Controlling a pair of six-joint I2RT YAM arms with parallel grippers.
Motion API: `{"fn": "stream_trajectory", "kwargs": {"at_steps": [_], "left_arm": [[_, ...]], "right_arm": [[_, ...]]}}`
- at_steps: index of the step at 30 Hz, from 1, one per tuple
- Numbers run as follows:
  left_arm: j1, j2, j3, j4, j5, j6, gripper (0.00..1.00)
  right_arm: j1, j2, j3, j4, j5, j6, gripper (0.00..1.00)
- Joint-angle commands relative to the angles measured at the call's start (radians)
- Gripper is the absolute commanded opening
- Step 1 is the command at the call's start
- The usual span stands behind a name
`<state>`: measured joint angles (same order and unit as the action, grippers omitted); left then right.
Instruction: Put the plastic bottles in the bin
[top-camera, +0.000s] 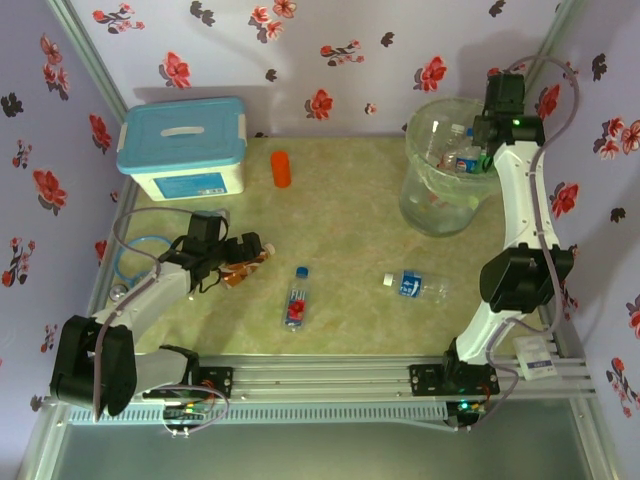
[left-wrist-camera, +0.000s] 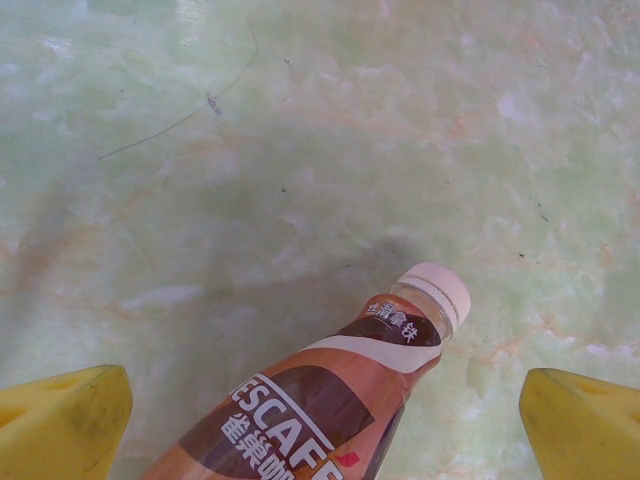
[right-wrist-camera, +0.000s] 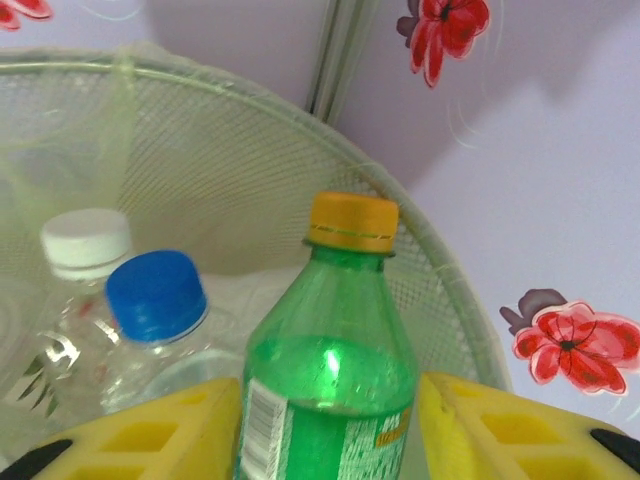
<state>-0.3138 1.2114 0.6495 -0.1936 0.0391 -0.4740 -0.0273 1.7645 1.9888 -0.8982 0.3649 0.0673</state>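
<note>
**Item 1. My left pincer** (left-wrist-camera: 325, 400): jaws spread wide, holding nothing. It sits low over the table (top-camera: 340, 210) at 9 o'clock in the overhead view. Its yellow fingers (left-wrist-camera: 65, 425) stand well clear on either side of item 2.

**Item 2. Brown coffee bottle** (left-wrist-camera: 330, 400): lies on its side on the table between my open left fingers, touching neither. In the left wrist view its white cap points to 1 o'clock.

**Item 3. My right pincer** (right-wrist-camera: 330, 430): closed part-way, both fingers pressed against the sides of item 4. It is over the bin (top-camera: 425, 200), at 2 o'clock on the table.

**Item 4. Green bottle** (right-wrist-camera: 330, 370): orange cap, upright in my right grip, above the bin's mouth.

**Item 5. Bottles inside the bin**: a clear blue-capped bottle (right-wrist-camera: 155, 300) and a clear white-capped bottle (right-wrist-camera: 85, 245), side by side at 9 o'clock of item 4.

**Item 6. Bottles lying on the table**:
- A red-labelled bottle (top-camera: 297, 298) at 7 o'clock.
- A blue-labelled bottle (top-camera: 415, 286) at 4 o'clock.
- An orange bottle (top-camera: 281, 168) at 11 o'clock.

**Item 7. White box** (top-camera: 183, 148): blue lid, at 10 o'clock.
</note>
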Motion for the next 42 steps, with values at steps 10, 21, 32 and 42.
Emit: {"fn": "stream_trajectory", "kwargs": {"at_steps": [10,21,32,42], "left_arm": [[0.009,-0.018,0.009,-0.009,0.017,0.013,1.0],[0.011,-0.013,0.041,-0.016,0.027,0.019,1.0],[0.011,-0.005,-0.002,0.038,0.035,-0.002,1.0],[0.011,0.0,0.024,0.028,0.044,0.0,1.0]], "right_arm": [[0.219,-0.208,0.017,-0.139,-0.025,-0.054,0.53],[0.34,-0.347,-0.045,-0.347,0.009,0.106,0.61],[0.36,-0.551,-0.33,-0.359,-0.111,0.34,0.62],[0.359,-0.657,-0.561,-0.259,-0.157,0.543,0.8]]}}
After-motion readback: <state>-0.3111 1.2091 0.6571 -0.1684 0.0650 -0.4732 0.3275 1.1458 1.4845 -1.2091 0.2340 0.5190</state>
